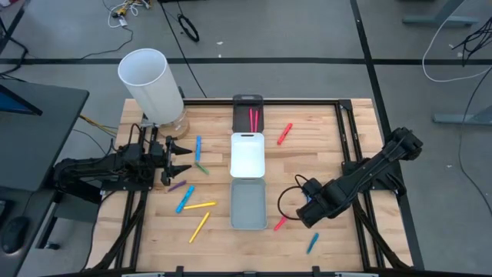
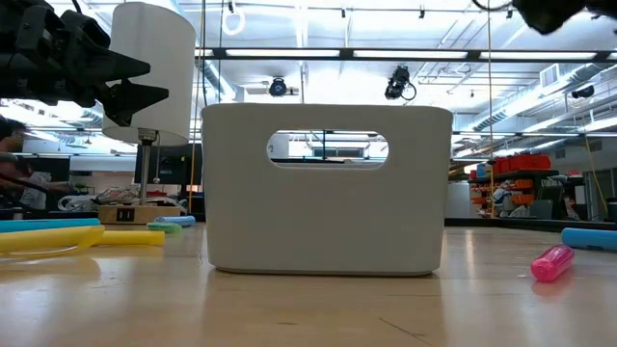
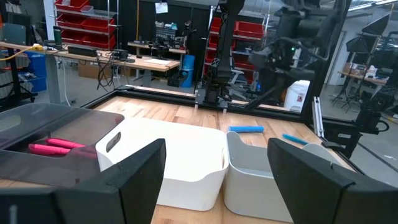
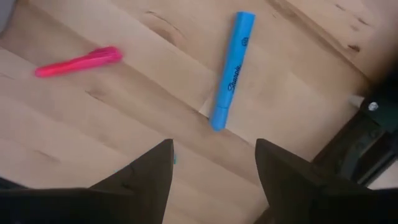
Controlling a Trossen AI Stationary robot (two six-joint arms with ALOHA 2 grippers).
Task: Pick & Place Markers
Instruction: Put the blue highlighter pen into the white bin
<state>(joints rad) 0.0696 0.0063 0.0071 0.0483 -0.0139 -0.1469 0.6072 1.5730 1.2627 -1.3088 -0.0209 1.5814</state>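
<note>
While the right gripper (image 4: 211,168) hovered, fingers apart, above a slim blue plastic marker (image 4: 231,70) on the wooden table (image 1: 307,154); the left gripper (image 1: 183,158) waited, fingers apart, empty.

markers: pink (image 4: 78,62), blue (image 4: 230,70), yellow (image 1: 199,205), possibly purple (image 1: 177,186) | trays: black (image 1: 247,101), white (image 1: 247,156), grey (image 1: 249,204)

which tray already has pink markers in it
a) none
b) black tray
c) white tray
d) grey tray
b: in the high view two pink markers lie inside the black tray at the far end of the row; the white tray and grey tray show none.
</note>
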